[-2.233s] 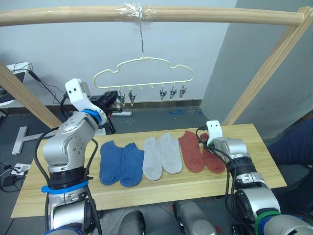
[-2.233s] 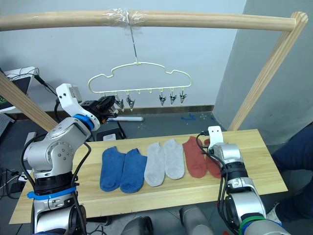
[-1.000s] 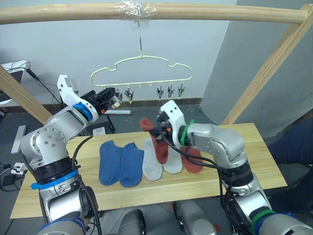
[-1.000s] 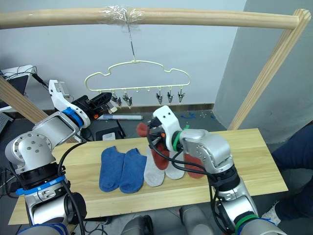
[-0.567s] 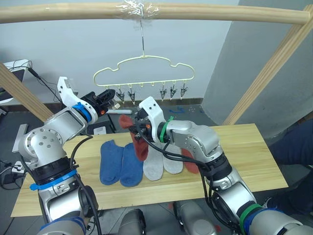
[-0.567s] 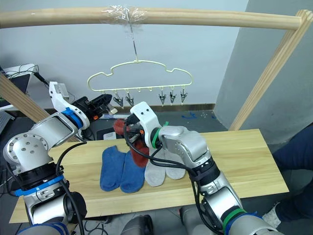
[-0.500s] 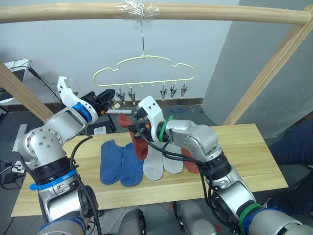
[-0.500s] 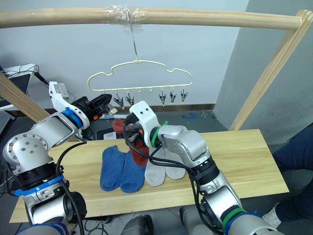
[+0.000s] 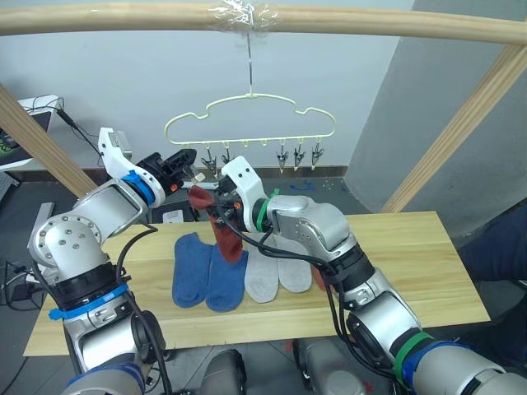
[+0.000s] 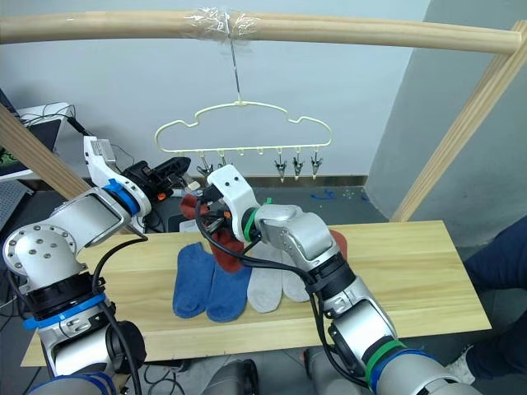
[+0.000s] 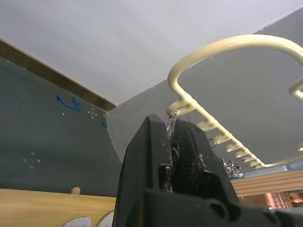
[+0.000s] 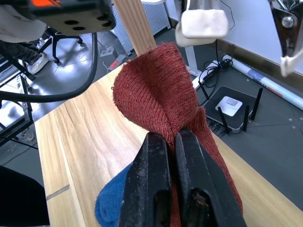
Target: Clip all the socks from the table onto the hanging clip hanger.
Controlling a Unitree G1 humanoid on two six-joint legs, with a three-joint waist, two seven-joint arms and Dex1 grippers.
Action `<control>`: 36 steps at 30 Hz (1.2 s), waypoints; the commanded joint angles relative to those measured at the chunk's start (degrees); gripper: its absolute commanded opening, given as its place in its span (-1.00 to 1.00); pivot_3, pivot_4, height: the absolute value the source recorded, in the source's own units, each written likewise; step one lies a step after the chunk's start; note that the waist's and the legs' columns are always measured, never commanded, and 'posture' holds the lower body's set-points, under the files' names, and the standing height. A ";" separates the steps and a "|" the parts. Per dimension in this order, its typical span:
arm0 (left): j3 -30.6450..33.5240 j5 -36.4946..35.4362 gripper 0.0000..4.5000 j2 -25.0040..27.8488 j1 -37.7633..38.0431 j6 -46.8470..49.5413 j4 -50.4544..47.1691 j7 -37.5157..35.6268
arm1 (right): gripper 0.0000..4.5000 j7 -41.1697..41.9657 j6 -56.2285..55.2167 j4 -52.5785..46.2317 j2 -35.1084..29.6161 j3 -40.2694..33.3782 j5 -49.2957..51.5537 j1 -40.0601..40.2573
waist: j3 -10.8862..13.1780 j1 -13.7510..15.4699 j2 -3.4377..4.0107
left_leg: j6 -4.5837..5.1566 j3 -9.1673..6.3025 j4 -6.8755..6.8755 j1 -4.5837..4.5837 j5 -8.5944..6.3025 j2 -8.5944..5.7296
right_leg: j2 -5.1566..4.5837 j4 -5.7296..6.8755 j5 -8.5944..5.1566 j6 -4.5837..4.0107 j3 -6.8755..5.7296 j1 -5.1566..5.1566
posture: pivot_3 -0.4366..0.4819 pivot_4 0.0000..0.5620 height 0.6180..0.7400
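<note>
A rust red sock (image 9: 216,228) hangs pinched in the right pincer (image 12: 166,142) near the clip hanger (image 9: 251,123); the left pincer (image 11: 171,142) squeezes its leftmost clip (image 11: 171,124).

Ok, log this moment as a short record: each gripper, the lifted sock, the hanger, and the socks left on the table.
left gripper: shut on a grey metal clip at the left end of the clip hanger
right gripper: shut on the rust red sock
rust red sock: lifted off the table, hanging near the left gripper, not yet clipped
clip hanger: hooked on the wooden pole, no sock on any clip
on table: two blue socks, two light grey socks, second rust red sock mostly hidden behind the right arm
</note>
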 commanded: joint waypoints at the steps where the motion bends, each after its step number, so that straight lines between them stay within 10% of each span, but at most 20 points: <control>1: 0.49 -1.51 -0.95 1.23 0.18 -0.24 -1.95 0.22 | -0.98 0.47 -2.09 0.16 0.80 -1.40 -0.52 -2.48 | 0.00 0.13 0.00 | 0.00 0.00 0.00 0.00 0.00 0.00 | 0.00 0.00 0.00 0.00 0.00 0.00 | -0.54 -0.23 1.00; 28: -1.75 -1.04 -0.95 1.70 1.60 -3.22 -1.78 -0.67 | -0.98 1.84 -2.20 1.54 1.81 -2.94 -0.98 -4.62 | 0.00 0.42 0.00 | -0.02 0.02 0.00 -0.01 -0.01 0.01 | -0.02 0.01 0.00 -0.01 0.01 -0.03 | -0.55 -0.23 1.00; 33: -1.73 -1.77 -0.05 1.43 1.80 -4.02 -2.61 -0.99 | -1.00 1.87 -2.00 1.39 1.73 -2.91 -1.01 -4.51 | 0.00 0.49 0.00 | -0.03 0.01 0.00 -0.02 -0.01 0.01 | -0.02 0.01 0.00 -0.01 0.01 -0.04 | -0.55 -0.24 1.00; 36: -1.45 -2.75 0.07 1.30 1.84 -4.19 -2.58 -1.29 | -1.00 1.91 -1.85 1.17 1.73 -2.85 -1.00 -4.36 | 0.00 0.57 0.00 | -0.03 0.02 0.00 -0.05 -0.01 0.01 | -0.02 0.01 0.00 -0.01 0.00 -0.06 | -0.55 -0.24 1.00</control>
